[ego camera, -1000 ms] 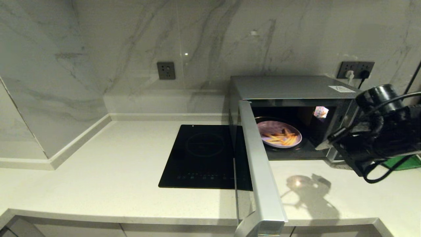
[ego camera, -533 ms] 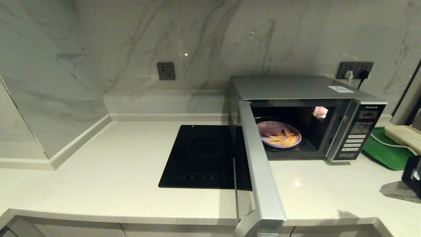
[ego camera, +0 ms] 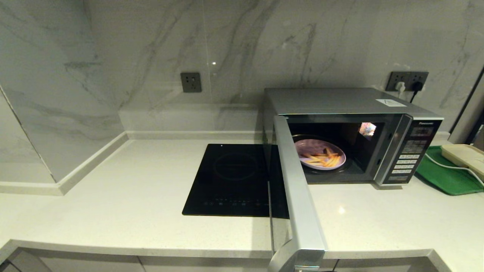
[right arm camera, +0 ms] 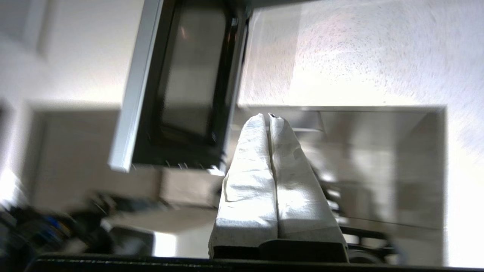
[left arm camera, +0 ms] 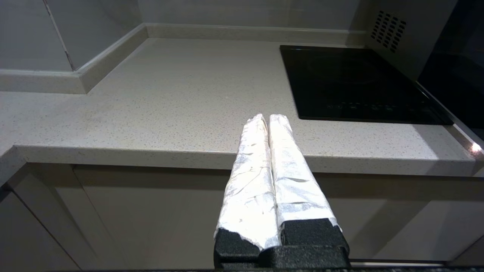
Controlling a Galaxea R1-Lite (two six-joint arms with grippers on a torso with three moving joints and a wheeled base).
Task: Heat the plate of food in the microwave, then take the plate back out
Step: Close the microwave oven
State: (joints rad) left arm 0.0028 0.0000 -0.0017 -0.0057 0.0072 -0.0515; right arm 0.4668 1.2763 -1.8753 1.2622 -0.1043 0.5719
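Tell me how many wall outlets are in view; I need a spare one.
2. One grey outlet sits on the wall above the cooktop, nothing plugged in. The other is behind the microwave, with plugs in it. More may be hidden.

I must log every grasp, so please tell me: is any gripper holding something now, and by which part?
Nothing is held. The left gripper and the right gripper are both shut on nothing. The plate of food sits untouched inside the open microwave.

"Panasonic" on microwave (ego camera: 351,104) panel
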